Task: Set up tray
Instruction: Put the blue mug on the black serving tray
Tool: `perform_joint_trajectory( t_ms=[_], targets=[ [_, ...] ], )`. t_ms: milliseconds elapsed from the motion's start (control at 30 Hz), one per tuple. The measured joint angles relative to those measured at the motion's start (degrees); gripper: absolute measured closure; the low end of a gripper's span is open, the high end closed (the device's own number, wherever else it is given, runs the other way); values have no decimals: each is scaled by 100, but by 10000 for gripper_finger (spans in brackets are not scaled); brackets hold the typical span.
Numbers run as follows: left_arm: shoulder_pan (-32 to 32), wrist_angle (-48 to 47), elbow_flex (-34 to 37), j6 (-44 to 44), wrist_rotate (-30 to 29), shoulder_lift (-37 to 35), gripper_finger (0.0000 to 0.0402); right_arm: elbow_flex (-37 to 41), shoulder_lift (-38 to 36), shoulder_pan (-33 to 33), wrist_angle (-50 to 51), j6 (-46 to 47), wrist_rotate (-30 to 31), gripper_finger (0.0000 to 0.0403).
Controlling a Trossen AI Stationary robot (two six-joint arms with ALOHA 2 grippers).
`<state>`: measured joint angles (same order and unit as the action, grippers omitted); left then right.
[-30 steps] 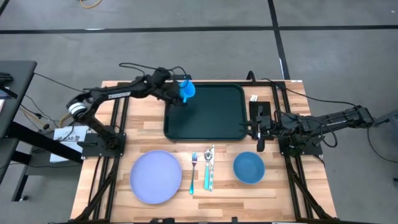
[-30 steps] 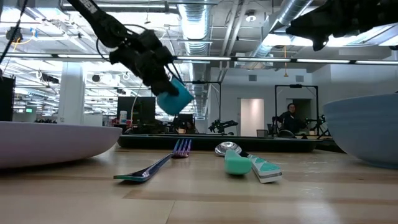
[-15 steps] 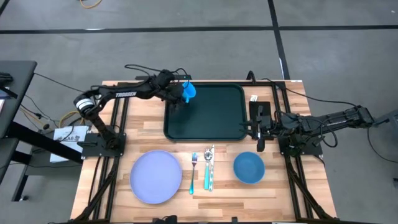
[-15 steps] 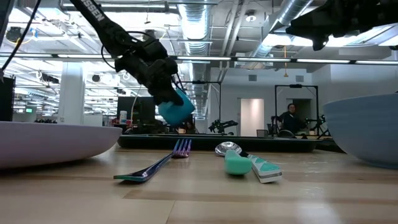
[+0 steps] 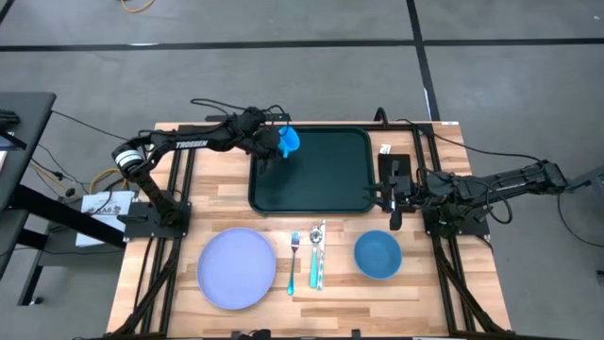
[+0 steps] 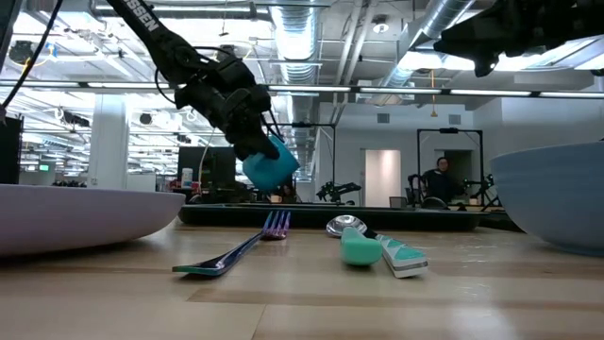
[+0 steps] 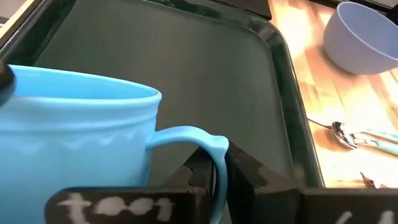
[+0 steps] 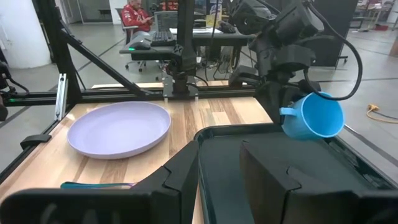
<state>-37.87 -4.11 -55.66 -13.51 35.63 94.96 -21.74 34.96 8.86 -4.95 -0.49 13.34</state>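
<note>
Over the far left corner of the large dark green plastic tray (image 5: 311, 170), the left tool (image 5: 273, 145), clamped on the light blue plastic mug's (image 5: 288, 141) handle, is easing it lower, so set-down looks imminent.

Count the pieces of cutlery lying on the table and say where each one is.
3, side by side between the plate and the bowl: the fork nearest the plate, then a spoon and a knife close together; another could hide underneath.

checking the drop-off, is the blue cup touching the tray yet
Apart. In the right wrist view the blue cup, held by its handle in the left pincer, hangs tilted with clear space between it and the tray.
</note>
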Motion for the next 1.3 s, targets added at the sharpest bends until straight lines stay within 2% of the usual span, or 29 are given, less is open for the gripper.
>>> perform_joint_trajectory(
  t_ms=[267,433,767,1300],
  targets=[
    [-2,-44,0,-31,-74,0,388,0,0,0,0,2,1,295],
    [-2,-134,0,-36,-390,0,388,0,0,0,0,2,-1,295],
    [-2,-157,0,-34,-368,332,387,0,0,0,0,2,1,295],
    [-136,-218,2,-182,-399,350,330,0,0,-2,24,2,1,295]
  ],
)
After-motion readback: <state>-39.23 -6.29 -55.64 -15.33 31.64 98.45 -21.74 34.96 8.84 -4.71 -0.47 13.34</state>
